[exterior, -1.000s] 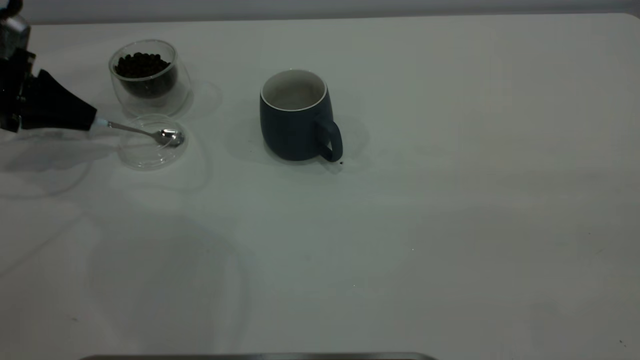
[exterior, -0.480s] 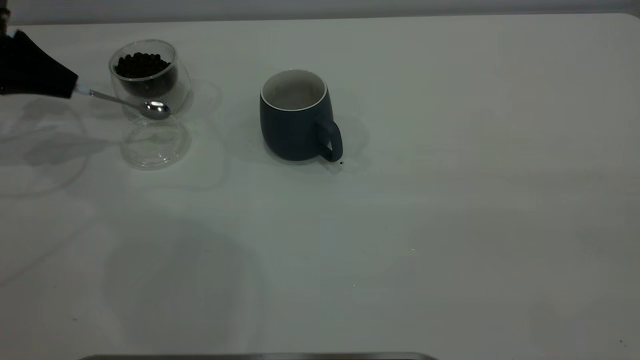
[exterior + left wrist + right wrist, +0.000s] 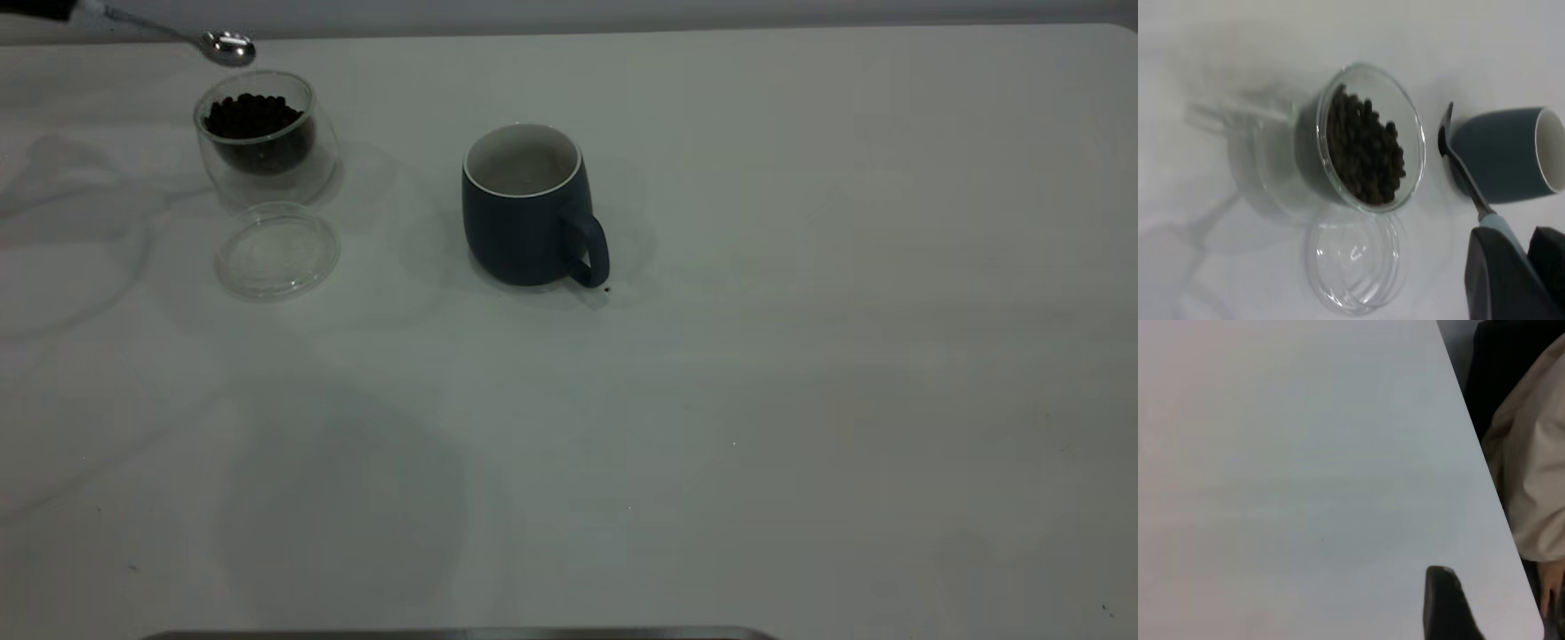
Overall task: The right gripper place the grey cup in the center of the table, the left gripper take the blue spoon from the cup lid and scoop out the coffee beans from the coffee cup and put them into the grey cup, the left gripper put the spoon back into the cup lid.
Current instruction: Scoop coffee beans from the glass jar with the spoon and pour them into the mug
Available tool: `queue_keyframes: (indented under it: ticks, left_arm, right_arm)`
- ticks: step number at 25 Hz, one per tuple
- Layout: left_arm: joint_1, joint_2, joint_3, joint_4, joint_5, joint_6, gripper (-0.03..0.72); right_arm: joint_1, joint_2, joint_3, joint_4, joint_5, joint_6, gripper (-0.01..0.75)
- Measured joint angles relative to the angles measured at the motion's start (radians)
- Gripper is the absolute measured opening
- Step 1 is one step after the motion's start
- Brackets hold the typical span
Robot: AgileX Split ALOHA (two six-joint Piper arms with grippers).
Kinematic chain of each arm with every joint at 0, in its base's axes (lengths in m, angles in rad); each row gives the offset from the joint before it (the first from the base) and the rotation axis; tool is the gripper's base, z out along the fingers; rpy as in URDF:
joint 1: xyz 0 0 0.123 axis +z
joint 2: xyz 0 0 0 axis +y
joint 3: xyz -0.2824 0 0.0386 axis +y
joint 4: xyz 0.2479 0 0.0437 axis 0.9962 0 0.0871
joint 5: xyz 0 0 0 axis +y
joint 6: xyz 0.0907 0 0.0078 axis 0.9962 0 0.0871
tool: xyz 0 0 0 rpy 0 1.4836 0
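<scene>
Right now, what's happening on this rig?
The left gripper holds the small blue-handled metal spoon lifted above the clear glass coffee cup of dark coffee beans. The spoon bowl looks empty. The clear round cup lid lies bare; the grey ceramic cup stands mid-table. The right gripper sits at the table edge.

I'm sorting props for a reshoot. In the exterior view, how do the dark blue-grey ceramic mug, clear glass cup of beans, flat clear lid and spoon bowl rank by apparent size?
1. Dark blue-grey ceramic mug
2. Clear glass cup of beans
3. Flat clear lid, only slightly narrower than the cup
4. Shiny metal spoon bowl, raised, so its distance is uncertain
</scene>
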Motion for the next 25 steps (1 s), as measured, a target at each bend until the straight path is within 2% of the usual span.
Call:
queue_keyframes:
  ticks: [11,25]
  left_arm:
    - [0.000,0.131,-0.009,-0.018,-0.077,-0.030,0.126]
    - [0.000,0.196,-0.009,-0.097,-0.055,-0.052,0.126]
  right_arm:
    - [0.000,0.000,0.000,0.000,0.000,0.000,0.364]
    - [0.000,0.000,0.000,0.000,0.000,-0.001,0.364]
